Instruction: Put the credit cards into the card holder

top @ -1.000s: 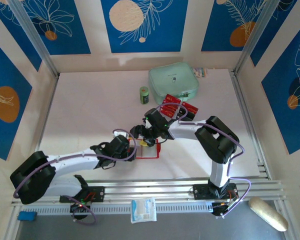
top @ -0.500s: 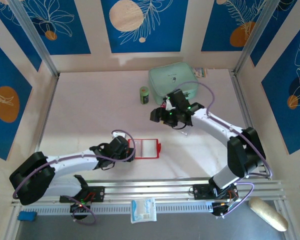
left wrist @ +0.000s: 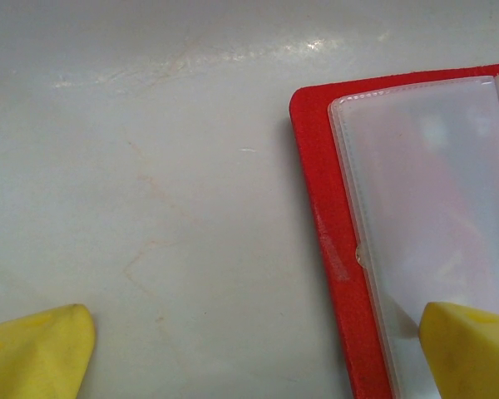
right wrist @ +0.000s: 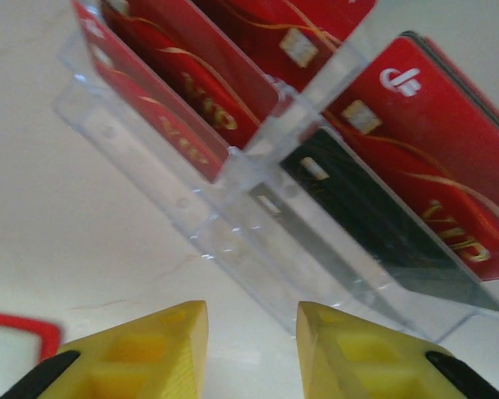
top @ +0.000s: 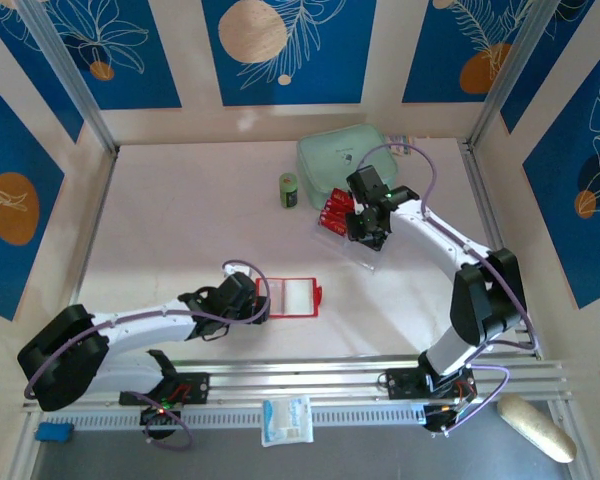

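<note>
Mint-green zip pouch point(top: 342, 160) at far side of white counter point(top: 190, 220), small green cylinder point(top: 289, 190) upright just left of it, clear plastic tray point(right wrist: 233, 229) near the pouch's front edge. Past the counter's near rail: white packet point(top: 286, 420) in the middle, beige oblong lump point(top: 533, 427) right, small blue item point(top: 54, 432) left.

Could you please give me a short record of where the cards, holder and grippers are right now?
Card holder: lying open, pale pockets up
Credit cards: red and black, standing in the clear tray
Left gripper: open, astride the holder's edge
Right gripper: narrowly open, empty, close to the tray
</note>
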Controlling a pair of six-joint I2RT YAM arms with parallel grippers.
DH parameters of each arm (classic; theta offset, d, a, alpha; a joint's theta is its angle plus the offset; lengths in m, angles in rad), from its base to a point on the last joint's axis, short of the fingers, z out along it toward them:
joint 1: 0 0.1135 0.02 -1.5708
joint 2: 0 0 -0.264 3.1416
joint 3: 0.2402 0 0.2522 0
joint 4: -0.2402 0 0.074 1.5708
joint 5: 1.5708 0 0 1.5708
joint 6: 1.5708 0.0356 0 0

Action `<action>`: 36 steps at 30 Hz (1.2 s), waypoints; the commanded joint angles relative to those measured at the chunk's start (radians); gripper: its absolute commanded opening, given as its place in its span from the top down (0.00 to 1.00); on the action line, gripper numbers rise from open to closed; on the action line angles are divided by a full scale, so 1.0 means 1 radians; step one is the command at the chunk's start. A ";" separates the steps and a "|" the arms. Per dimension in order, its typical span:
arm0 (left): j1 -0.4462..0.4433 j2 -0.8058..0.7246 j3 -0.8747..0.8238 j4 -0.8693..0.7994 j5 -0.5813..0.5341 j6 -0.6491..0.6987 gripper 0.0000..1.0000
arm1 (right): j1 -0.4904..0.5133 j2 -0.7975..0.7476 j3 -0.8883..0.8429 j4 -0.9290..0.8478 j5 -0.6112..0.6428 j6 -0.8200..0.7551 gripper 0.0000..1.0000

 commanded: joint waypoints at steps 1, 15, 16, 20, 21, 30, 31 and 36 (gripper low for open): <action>0.006 -0.010 -0.015 -0.016 -0.018 -0.013 0.00 | 0.006 0.034 0.039 -0.050 0.117 -0.069 0.66; 0.006 -0.007 -0.018 -0.002 -0.007 -0.021 0.00 | 0.008 0.162 0.097 -0.038 0.220 -0.129 0.68; 0.005 -0.008 -0.019 -0.002 -0.008 -0.021 0.00 | 0.009 0.170 0.096 -0.036 0.220 -0.132 0.69; 0.006 -0.008 -0.019 -0.002 -0.007 -0.022 0.00 | 0.010 0.184 0.088 -0.035 0.206 -0.137 0.74; 0.006 -0.008 -0.018 -0.001 -0.007 -0.022 0.00 | 0.010 0.182 0.084 -0.034 0.203 -0.137 0.75; 0.006 0.007 -0.016 0.011 -0.004 -0.021 0.00 | 0.022 0.152 0.046 -0.030 0.167 -0.146 0.79; 0.006 0.008 -0.015 0.012 -0.003 -0.021 0.00 | 0.025 0.149 0.044 -0.032 0.162 -0.145 0.79; 0.006 0.011 -0.010 0.014 -0.002 -0.022 0.00 | 0.030 0.143 0.046 -0.038 0.144 -0.146 0.70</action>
